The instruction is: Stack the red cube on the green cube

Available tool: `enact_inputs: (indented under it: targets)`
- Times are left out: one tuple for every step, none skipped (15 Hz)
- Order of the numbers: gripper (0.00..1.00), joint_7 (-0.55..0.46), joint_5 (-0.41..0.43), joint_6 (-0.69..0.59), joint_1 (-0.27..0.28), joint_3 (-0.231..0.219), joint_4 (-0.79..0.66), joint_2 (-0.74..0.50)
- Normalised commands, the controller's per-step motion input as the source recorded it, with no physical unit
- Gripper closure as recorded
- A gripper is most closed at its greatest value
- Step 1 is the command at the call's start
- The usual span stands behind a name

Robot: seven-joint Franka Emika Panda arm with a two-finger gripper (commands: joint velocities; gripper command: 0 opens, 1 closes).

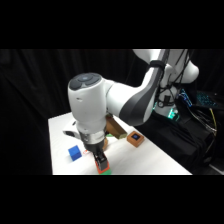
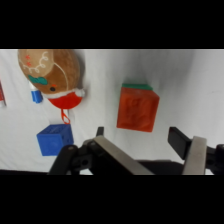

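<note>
Orange-red, the small cube sits atop the emerald green cube near the white desk's front edge; we see our tool spread apart, empty, above them.

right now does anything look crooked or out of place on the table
The red cube sits on the green cube, but seems slightly off square: only a thin green strip shows along one edge in the wrist view. The gripper is open beside it. The blue cube stands apart.
</note>
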Motion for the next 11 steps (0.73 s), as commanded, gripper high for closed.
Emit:
enact_inputs:
  targets:
    - [0.00, -0.15, 0.132, -0.36, -0.026, 0.047, -0.04, -0.34]
    - [0.00, -0.15, 0.133, -0.39, -0.031, 0.054, -0.06, -0.37]
    - [0.00, -0.17, 0.146, -0.38, -0.045, 0.072, -0.08, -0.38]
    - [0.00, -0.16, 0.143, -0.38, -0.048, 0.075, -0.08, -0.36]
    - [0.00, -0.16, 0.146, -0.36, -0.056, 0.081, -0.10, -0.36]
    - [0.00, -0.15, 0.148, -0.32, -0.062, 0.085, -0.11, -0.35]
    - [0.00, -0.14, 0.148, -0.29, -0.067, 0.085, -0.12, -0.33]
    - [0.00, -0.14, 0.150, -0.26, -0.073, 0.086, -0.12, -0.31]
    - [0.00, -0.14, 0.154, -0.23, -0.081, 0.088, -0.14, -0.30]
    - [0.00, -0.16, 0.163, -0.18, -0.091, 0.094, -0.16, -0.30]
    - [0.00, -0.21, 0.195, -0.16, -0.108, 0.108, -0.16, -0.28]
